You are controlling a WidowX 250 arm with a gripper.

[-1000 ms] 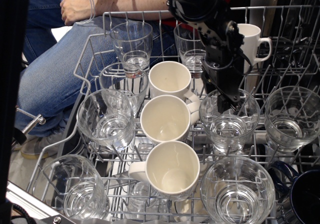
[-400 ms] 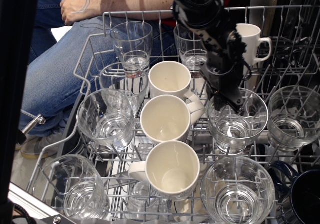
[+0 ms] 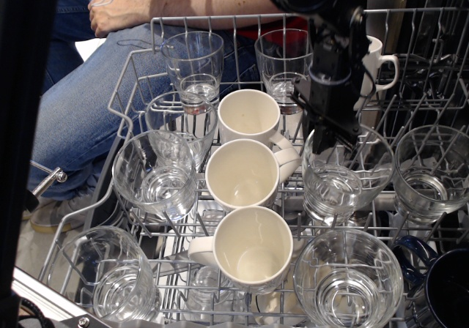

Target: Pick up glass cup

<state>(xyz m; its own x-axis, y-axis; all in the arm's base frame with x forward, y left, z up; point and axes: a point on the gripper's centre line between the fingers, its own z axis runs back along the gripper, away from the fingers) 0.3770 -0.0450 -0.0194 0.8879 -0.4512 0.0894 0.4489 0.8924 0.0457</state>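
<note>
Hand lowered onto far rim of wide clear bowl-shaped glass cup | cup seated right of cream-white ceramic mugs in wire dish rack, directly beneath hand, mouth upward | fingers apparently closed on rim; grip obscured.

Glass cup in rack – right of mugs.

3 cream mugs line the middle of the wire dish rack; 2 tall narrow glasses stand behind, a seated person's jeans upper left.
</note>
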